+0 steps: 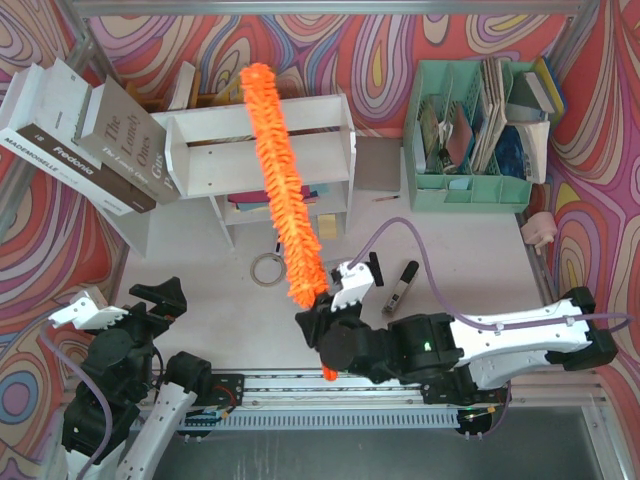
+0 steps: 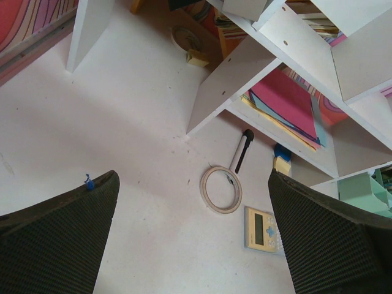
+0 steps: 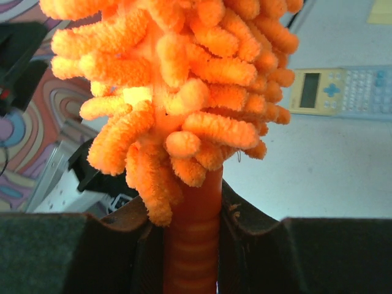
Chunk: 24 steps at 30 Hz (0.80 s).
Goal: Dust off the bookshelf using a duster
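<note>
The orange fluffy duster point(image 1: 283, 190) runs from my right gripper point(image 1: 320, 322) up and across the white bookshelf point(image 1: 210, 150). Its tip reaches past the shelf's back edge; whether it touches the shelf top I cannot tell. In the right wrist view my right gripper point(image 3: 193, 214) is shut on the ribbed orange handle point(image 3: 193, 257), just below the duster's chenille head point(image 3: 177, 79). My left gripper point(image 1: 150, 305) hovers at the near left, away from the shelf. Seen from the left wrist, the left gripper point(image 2: 193, 184) is wide open and empty above the table, with the bookshelf point(image 2: 233, 79) ahead.
Large books point(image 1: 90, 140) lean at the shelf's left. A mint green organizer point(image 1: 470, 185) stands at the back right. A tape ring point(image 2: 222, 190), a calculator point(image 2: 262, 228) and a black pen point(image 2: 242, 150) lie in front of the shelf. A dark marker-like object point(image 1: 403, 285) lies near the right arm.
</note>
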Available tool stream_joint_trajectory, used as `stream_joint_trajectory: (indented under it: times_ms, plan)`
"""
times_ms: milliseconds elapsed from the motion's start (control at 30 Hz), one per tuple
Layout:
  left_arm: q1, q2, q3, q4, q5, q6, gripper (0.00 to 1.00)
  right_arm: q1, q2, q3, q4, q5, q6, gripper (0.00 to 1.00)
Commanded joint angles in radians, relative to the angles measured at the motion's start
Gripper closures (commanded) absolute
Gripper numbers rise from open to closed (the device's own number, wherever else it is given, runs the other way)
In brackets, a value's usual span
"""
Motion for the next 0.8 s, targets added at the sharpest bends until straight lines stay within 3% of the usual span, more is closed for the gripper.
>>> stream_joint_trajectory:
  times_ms: [0,267,500,600,767]
  plan:
    - [-0.005,-0.006,-0.014,0.004,-0.009,-0.003,0.01,0.098,0.034,0.071,0.073,0.140,-0.174,1.00]
    - [-0.005,-0.004,-0.015,0.005,-0.008,-0.003,0.02,0.215,0.071,0.021,0.084,0.157,-0.262,1.00]
    - [-0.005,-0.004,-0.015,0.005,-0.008,-0.002,0.01,0.220,0.087,-0.034,-0.012,0.071,-0.308,1.00]
    - [-0.004,-0.002,-0.015,0.005,-0.008,-0.003,0.02,0.220,0.058,-0.072,-0.090,0.062,-0.255,1.00]
    - [-0.005,0.005,-0.015,0.006,-0.008,-0.002,0.02,0.220,-0.001,-0.169,-0.083,-0.012,-0.246,1.00]
